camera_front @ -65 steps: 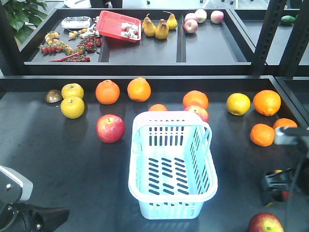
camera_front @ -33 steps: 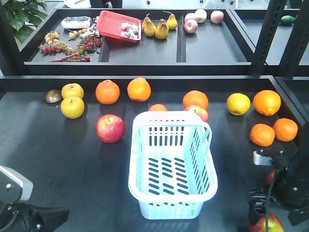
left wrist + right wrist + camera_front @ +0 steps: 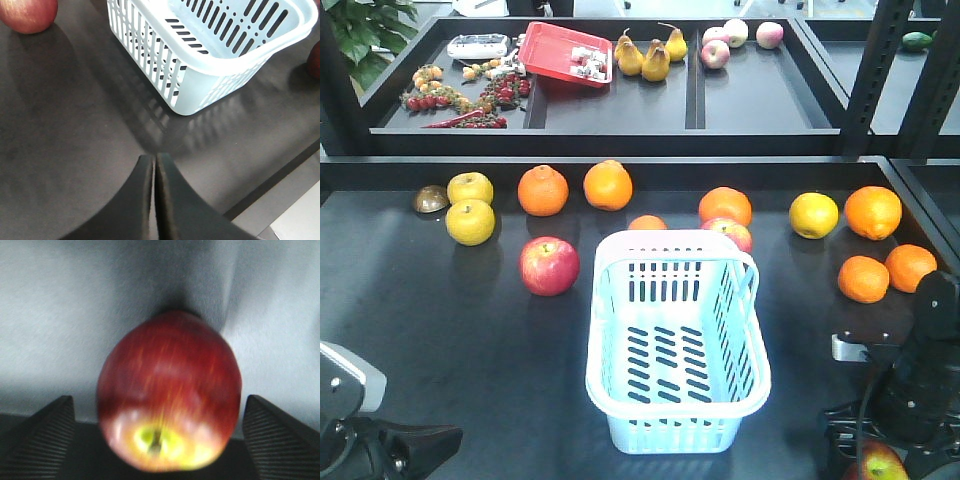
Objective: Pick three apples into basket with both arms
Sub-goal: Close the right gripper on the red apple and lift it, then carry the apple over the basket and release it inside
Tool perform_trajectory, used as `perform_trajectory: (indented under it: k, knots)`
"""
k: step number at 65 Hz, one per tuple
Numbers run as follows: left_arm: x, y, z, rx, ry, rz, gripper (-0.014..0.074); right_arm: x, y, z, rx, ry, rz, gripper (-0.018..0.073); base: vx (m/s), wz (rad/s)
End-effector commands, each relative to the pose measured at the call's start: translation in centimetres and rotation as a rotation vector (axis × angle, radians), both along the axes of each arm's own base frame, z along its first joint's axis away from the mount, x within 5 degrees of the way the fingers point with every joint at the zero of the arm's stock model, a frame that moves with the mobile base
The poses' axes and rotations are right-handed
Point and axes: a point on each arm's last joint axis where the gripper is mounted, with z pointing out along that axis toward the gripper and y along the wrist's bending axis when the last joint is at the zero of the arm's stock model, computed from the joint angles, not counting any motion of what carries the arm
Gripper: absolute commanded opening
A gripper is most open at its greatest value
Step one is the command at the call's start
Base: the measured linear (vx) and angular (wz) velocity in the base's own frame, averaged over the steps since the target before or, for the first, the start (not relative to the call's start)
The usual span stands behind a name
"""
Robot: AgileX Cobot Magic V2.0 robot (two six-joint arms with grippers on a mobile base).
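R gripper (image 3: 162, 440) spread wide, straddling apple (image 3: 169, 390) just off the basket (image 3: 670, 432) near-right corner, not touching afaict. Basket empty, so I'm on pick no. 1; next I must go lower, then squeeze. L gripper (image 3: 154, 167) clenched on nothing, near-left of basket.

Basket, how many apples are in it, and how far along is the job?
None done: the basket is empty. In hand: the right gripper is open around one apple on the table, not yet closed. The left gripper is shut, holding nothing. Left: all three apples, including another apple left of the basket.
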Motion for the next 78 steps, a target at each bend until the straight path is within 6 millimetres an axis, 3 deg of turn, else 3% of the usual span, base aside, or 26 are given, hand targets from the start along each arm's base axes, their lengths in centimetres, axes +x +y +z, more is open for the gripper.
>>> perform_trajectory:
  k: [1, 11, 22, 29, 36, 50, 58, 66, 78]
  knots:
    - [0.5, 0.0, 1.1, -0.038, -0.049, 0.041, -0.0007, 0.6, -0.2, 1.0, 0.002, -0.045, 0.017, 0.0611, 0.00, 0.00]
    - [0.6, 0.0, 1.1, -0.038, -0.052, 0.044, -0.0007, 0.4, -0.1, 1.0, 0.006, -0.027, 0.024, 0.0508, 0.00, 0.00]
    - [0.6, 0.0, 1.1, -0.038, -0.055, 0.046, -0.0007, 0.3, -0.1, 1.7, 0.011, -0.044, 0.020, 0.0250, 0.00, 0.00]
    - [0.6, 0.0, 1.1, -0.038, -0.055, 0.046, -0.0007, 0.1, -0.1, 3.4, 0.015, -0.090, 0.043, 0.0098, 0.00, 0.00]
    - [0.6, 0.0, 1.1, -0.038, -0.055, 0.046, -0.0007, -0.6, -0.1, 6.5, 0.017, -0.177, 0.065, -0.0011, 0.00, 0.00]
    - [0.6, 0.0, 1.1, -0.038, -0.055, 0.046, -0.0007, -3.4, 1.0, 14.4, 0.113, -0.488, 0.037, -0.0003, 0.00, 0.00]
    - [0.6, 0.0, 1.1, -0.038, -0.057, 0.048, -0.0007, -4.6, 2.9, 17.5, 0.281, -0.666, 0.061, 0.0001, 0.00, 0.00]
    - [0.6, 0.0, 1.1, -0.037, -0.058, 0.049, -0.0007, -4.5, 5.8, 18.5, 0.409, -0.762, 0.130, 0.0018, 0.00, 0.00]
    - [0.6, 0.0, 1.1, -0.037, -0.058, 0.049, -0.0007, -2.4, 8.4, 17.2, 0.437, -0.826, 0.111, 0.0090, 0.00, 0.00]
